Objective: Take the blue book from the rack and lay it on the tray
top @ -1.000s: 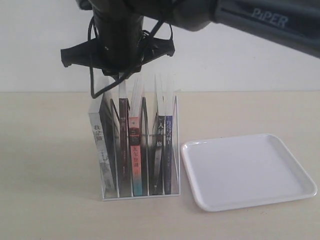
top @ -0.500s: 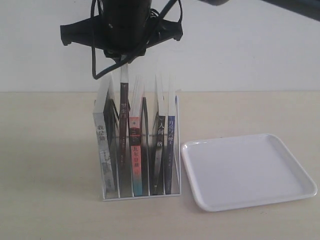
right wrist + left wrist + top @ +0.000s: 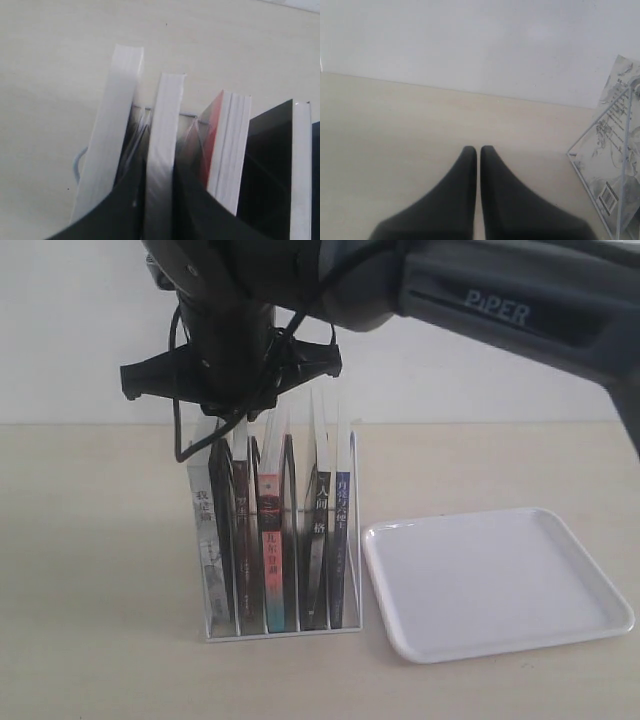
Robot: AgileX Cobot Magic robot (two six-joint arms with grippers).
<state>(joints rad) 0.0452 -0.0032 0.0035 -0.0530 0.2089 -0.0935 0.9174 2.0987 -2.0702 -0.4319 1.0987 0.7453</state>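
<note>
Books are standing upright in one white wire rack (image 3: 300, 632) on the table (image 3: 100, 570), and five spines are showing toward the exterior camera. From the left they are a grey book (image 3: 202, 530), a dark book (image 3: 240, 505), a pink-to-teal book (image 3: 270, 550), a black book (image 3: 318, 530) with white characters, and the blue book (image 3: 338, 525). The blue book is sitting in the rightmost slot, on the side nearest the tray (image 3: 500, 640). That single white tray is lying flat just beside the rack.

Two grippers are showing. The right gripper (image 3: 160, 175) is hanging over the left part of the rack, its arm stretching in from the right. Its two fingers (image 3: 200, 210) are pressing on either side of the dark book's top edge, clenched on it, and it is not touching the blue book. The left gripper (image 3: 478, 150) is hovering over bare table near the rack's end. Its two fingers are pinched together with only a thin slit between them, grasping nothing.
</note>
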